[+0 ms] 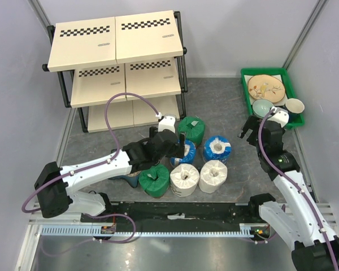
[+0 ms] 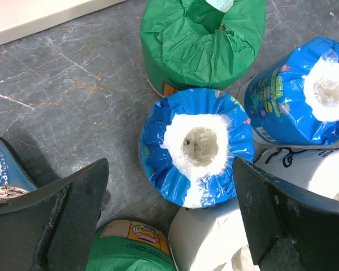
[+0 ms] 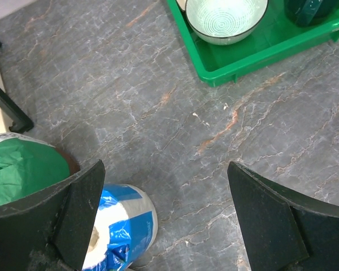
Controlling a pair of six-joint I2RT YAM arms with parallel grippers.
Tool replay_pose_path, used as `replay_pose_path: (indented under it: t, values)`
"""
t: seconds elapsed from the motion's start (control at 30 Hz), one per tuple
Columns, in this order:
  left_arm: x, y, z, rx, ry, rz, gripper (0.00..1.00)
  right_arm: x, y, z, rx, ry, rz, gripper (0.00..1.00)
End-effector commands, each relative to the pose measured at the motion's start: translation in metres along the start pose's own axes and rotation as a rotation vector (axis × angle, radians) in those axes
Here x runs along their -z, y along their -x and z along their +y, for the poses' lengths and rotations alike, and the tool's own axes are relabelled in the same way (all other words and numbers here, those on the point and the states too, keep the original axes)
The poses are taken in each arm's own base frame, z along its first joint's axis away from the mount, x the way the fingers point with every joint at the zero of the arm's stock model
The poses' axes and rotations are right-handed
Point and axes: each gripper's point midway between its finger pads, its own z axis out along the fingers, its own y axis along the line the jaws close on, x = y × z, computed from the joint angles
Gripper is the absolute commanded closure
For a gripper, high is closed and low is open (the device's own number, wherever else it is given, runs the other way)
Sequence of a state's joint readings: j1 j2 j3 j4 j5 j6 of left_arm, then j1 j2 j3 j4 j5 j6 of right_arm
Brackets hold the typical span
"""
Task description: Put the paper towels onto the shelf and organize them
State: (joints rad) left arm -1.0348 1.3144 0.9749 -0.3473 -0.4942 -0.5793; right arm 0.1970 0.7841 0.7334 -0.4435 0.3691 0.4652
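Note:
Six paper towels stand clustered on the grey floor: a green roll (image 1: 191,129), two blue rolls (image 1: 217,148) (image 1: 186,152), a second green roll (image 1: 153,180) and two white rolls (image 1: 185,178) (image 1: 213,175). My left gripper (image 2: 169,169) is open above the cluster. The nearer blue roll (image 2: 196,145) lies just beyond its fingers, with a white roll (image 2: 209,243) and a green roll (image 2: 130,248) below them. My right gripper (image 3: 166,169) hangs open over bare floor, with a blue roll (image 3: 121,226) beside its left finger. The shelf (image 1: 116,39) stands at the back left, its boards bare.
A green tray (image 1: 291,93) holding a plate and bowls sits at the back right, close to the right gripper; its corner (image 3: 243,62) and a bowl (image 3: 226,17) show there. A dark blue dish (image 2: 3,164) lies left of the left gripper. Walls close both sides.

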Motion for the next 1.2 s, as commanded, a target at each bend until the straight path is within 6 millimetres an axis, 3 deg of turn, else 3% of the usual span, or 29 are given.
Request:
replay_pose_path:
  t: [0.0, 0.7, 0.87, 1.0, 1.17]
  values:
    - [0.001, 0.011, -0.01, 0.023, -0.034, -0.039, 0.04, 0.007, 0.002, 0.0, 0.008, 0.024, -0.014, 0.02]
    - [-0.018, -0.027, -0.001, 0.033, -0.049, 0.061, 0.03, -0.005, -0.022, 0.004, 0.048, 0.044, 0.076, 0.02]
    - [0.002, -0.02, 0.004, -0.006, -0.089, 0.044, 0.03, -0.004, -0.029, 0.016, 0.057, 0.117, 0.102, 0.02]
    - [0.02, -0.021, -0.012, -0.093, -0.232, 0.065, 0.04, -0.005, -0.039, 0.031, 0.083, 0.203, 0.15, 0.02]
    - [0.039, -0.017, -0.007, -0.097, -0.27, 0.039, 0.04, -0.009, -0.047, 0.031, 0.096, 0.2, 0.184, 0.02]
